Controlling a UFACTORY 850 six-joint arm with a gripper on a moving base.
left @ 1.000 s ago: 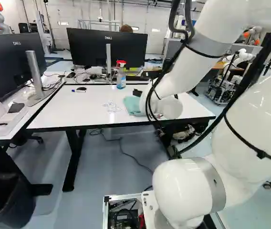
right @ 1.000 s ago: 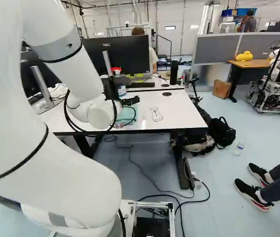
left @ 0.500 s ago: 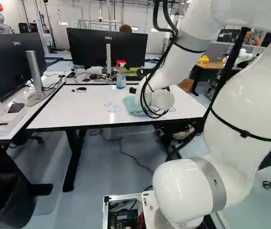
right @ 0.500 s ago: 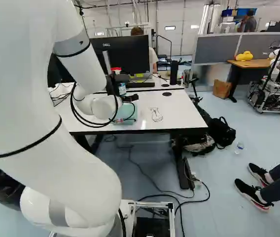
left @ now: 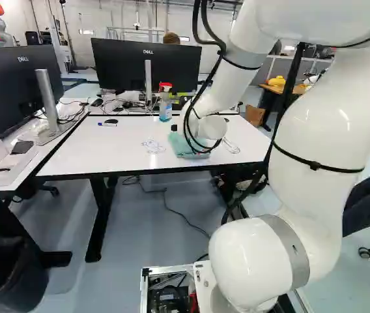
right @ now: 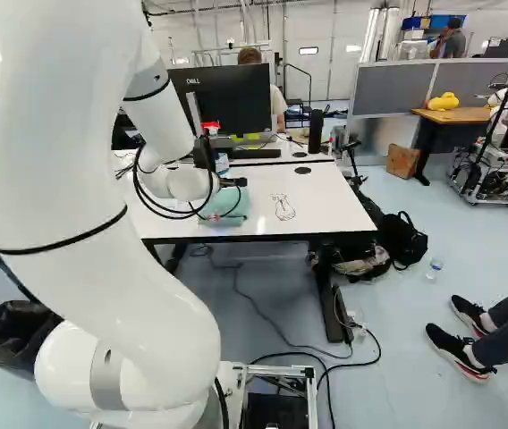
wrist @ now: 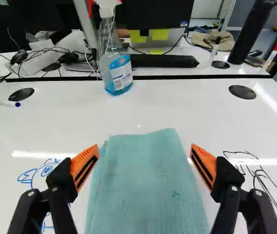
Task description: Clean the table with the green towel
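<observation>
Your green towel (wrist: 146,187) lies spread on the white table (wrist: 177,107), under and between the two fingers of the gripper (wrist: 144,155). They stand wide apart, one near each side of the cloth, with nothing clamped. I'd expect it to be light, limp and not at all fragile; its trouble is that it offers no stiff edge. Pinch near the middle, low enough that the tips gather a fold of cloth; close too high and you may catch nothing, too low and you'd press on the hard tabletop. The weave should grip well enough, though a thin pinch could slip once you rub.

Beside the towel, past one finger, is a blue drawing (wrist: 46,170); past the other is a black drawing (wrist: 263,180). Those look like what you have to wipe, so I judge the cleaning has most of its way to go, and taking up the cloth is the step in hand. Farther ahead of the gripper stands the spray bottle (wrist: 119,73), with a blue-capped marker (wrist: 6,103) off to one side; keep your strokes short of both.
</observation>
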